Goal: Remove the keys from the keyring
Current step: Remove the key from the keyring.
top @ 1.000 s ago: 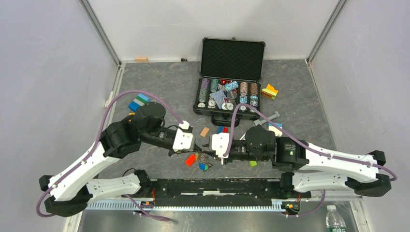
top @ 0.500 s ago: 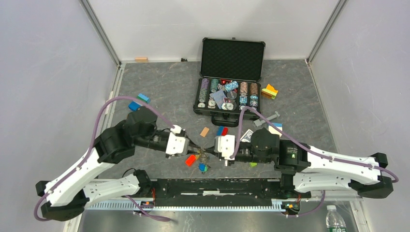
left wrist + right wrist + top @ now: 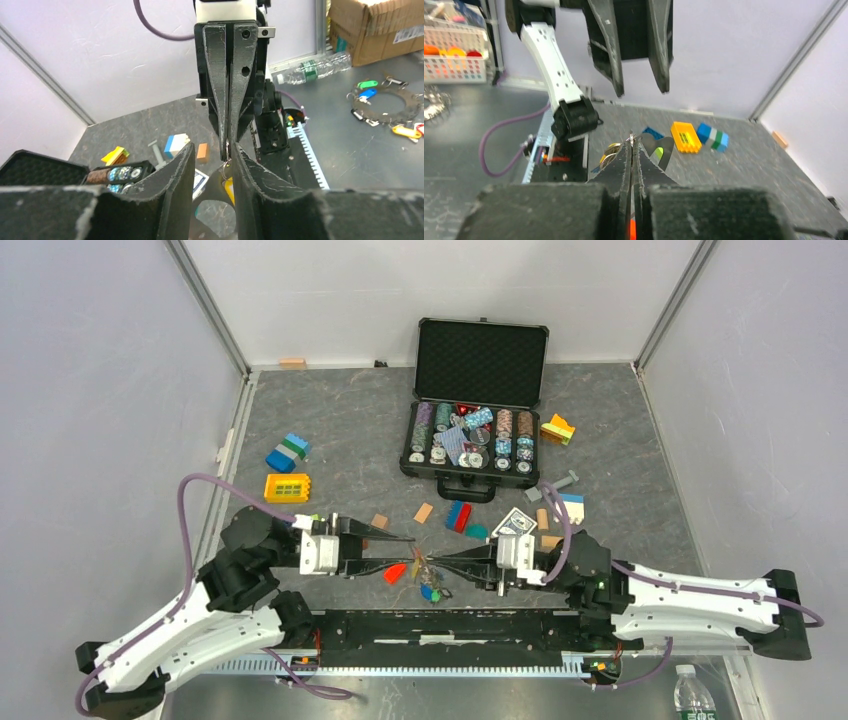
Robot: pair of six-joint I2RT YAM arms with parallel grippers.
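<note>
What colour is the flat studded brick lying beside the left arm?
The flat studded brick is yellow, clearest in the top external view.

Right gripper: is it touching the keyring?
Touching. The right wrist view shows the right gripper shut on the keyring, the wire pinched between its closed jaws. The left wrist view agrees.

Pale lilac-grey walls enclose a dark grey, marbled tabletop on 3 sides, with metal corner posts. Lighting is even. Outside, a cardboard box sits on what may be a grey floor.
</note>
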